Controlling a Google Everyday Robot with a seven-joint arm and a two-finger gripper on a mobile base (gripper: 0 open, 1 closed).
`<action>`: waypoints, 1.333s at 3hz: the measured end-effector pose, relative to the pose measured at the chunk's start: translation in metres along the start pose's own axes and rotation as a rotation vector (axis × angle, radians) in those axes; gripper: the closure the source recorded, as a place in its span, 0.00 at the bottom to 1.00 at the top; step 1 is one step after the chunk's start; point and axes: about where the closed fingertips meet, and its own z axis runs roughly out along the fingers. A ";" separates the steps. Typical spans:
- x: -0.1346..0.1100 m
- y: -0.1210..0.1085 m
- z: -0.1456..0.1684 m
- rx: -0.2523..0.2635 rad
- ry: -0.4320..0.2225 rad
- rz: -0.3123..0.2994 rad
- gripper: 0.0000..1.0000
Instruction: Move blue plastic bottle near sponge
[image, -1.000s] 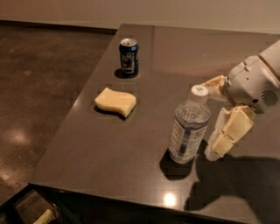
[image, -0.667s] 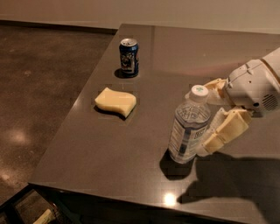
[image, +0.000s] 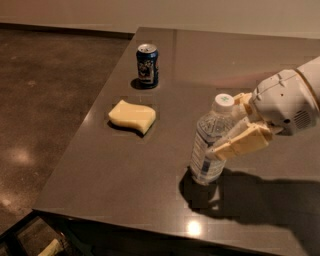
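The dark brown surface (image: 150, 170) fills most of the view, with a bare floor (image: 45, 100) to its left. The robot's white arm (image: 287, 102) reaches in from the right, and its tan gripper (image: 225, 125) sits at the upper half of the blue plastic bottle (image: 207, 150), which lies partly within it; whether it is clamped on the bottle or loose around it cannot be told. The bottle stands near the front right of the surface, white cap up, tilted a little to the right. The sponge (image: 132, 116) lies flat to the left and farther back, well apart from the bottle. A dark blue can (image: 147, 65) stands upright just beyond the sponge.
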 end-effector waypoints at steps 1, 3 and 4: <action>-0.021 -0.008 0.005 0.004 -0.033 -0.023 0.87; -0.075 -0.026 0.042 -0.045 -0.105 -0.088 1.00; -0.089 -0.037 0.061 -0.052 -0.123 -0.120 1.00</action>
